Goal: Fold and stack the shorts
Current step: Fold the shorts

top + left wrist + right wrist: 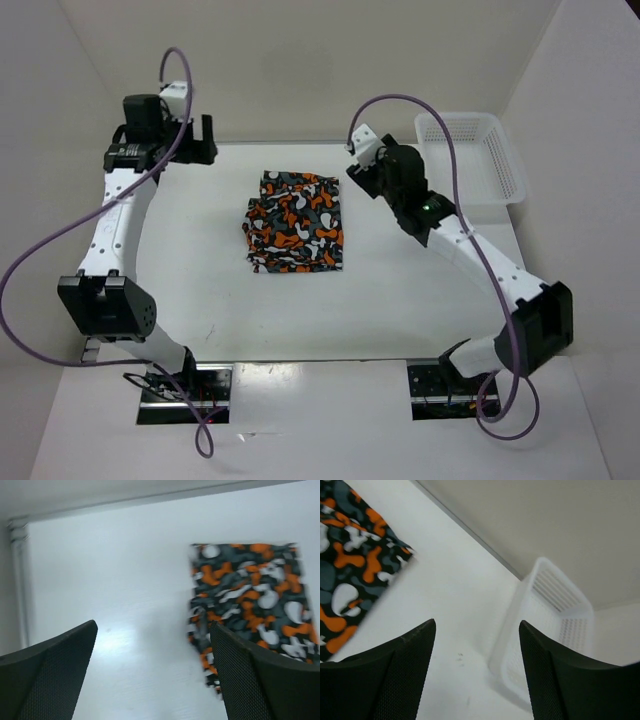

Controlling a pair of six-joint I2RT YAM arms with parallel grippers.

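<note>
A white table point(190, 250) fills the space between plain pale walls, with the two arm bases bolted at its near edge. The shorts point(295, 222) lie at the middle of the table as a flat, roughly rectangular folded bundle, its print of orange, white, black and grey blobs facing up; layered cloth edges show along the near side. Neither arm touches the cloth.

The left gripper point(154, 627) sits over the far left part of the table, well apart from the shorts. Its fingers point(60, 670) are spread wide, with only bare tabletop between them. In the left wrist view the bundle lies beyond the right-hand finger.

The right gripper point(477, 624) hangs just off the far right corner of the shorts, between the cloth and a white lattice basket point(510, 160). Its fingers point(400, 675) stand apart and hold nothing. The basket stands at the far right corner of the table, clear of the cloth.
</note>
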